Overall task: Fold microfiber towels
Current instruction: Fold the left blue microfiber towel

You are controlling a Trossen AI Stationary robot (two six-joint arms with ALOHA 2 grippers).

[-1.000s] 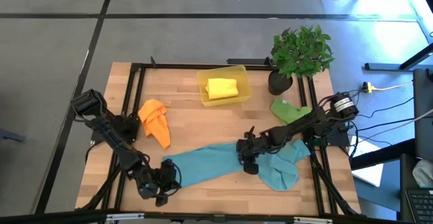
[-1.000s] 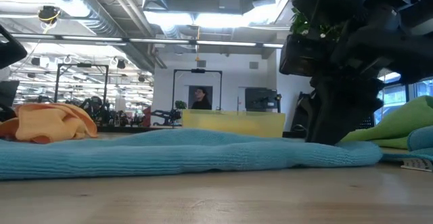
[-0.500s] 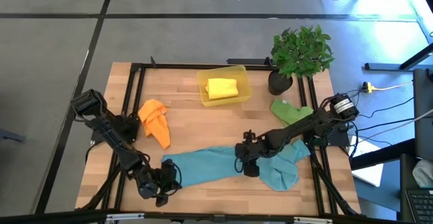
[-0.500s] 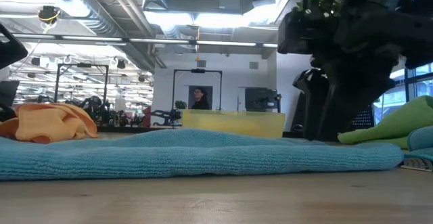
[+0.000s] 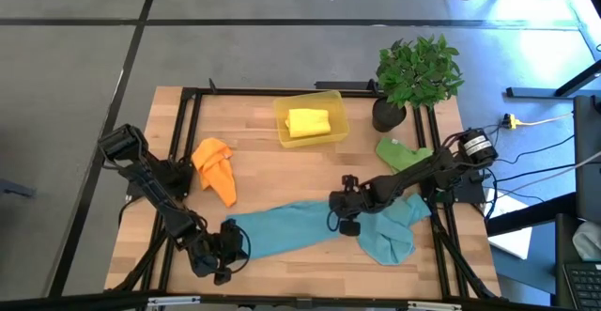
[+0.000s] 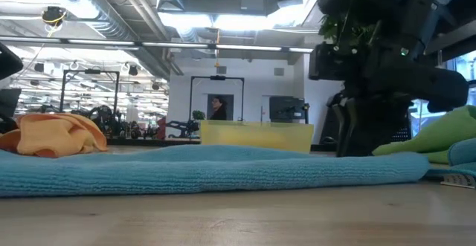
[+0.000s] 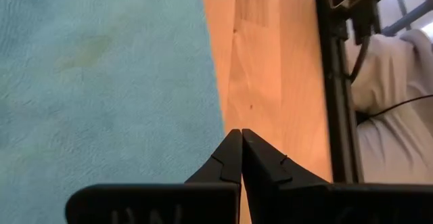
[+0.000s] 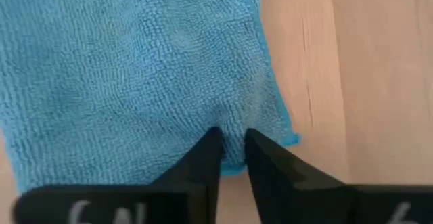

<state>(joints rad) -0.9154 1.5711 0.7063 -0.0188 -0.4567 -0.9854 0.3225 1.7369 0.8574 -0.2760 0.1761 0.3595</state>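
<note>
Teal-blue towel (image 5: 282,229) lay stretched across lower centre of the worktop (image 5: 254,175). Right gripper (image 5: 345,219) was set at its edge, jaws narrowed and not yet gripping the cloth, presumably to lift it for folding. Left gripper (image 5: 223,259) rested at lower left, jaws pressed together, empty.

Robotics lab, exposed ceiling ducts (image 6: 111,12) (open-plan), test rigs (image 6: 89,90)
</note>
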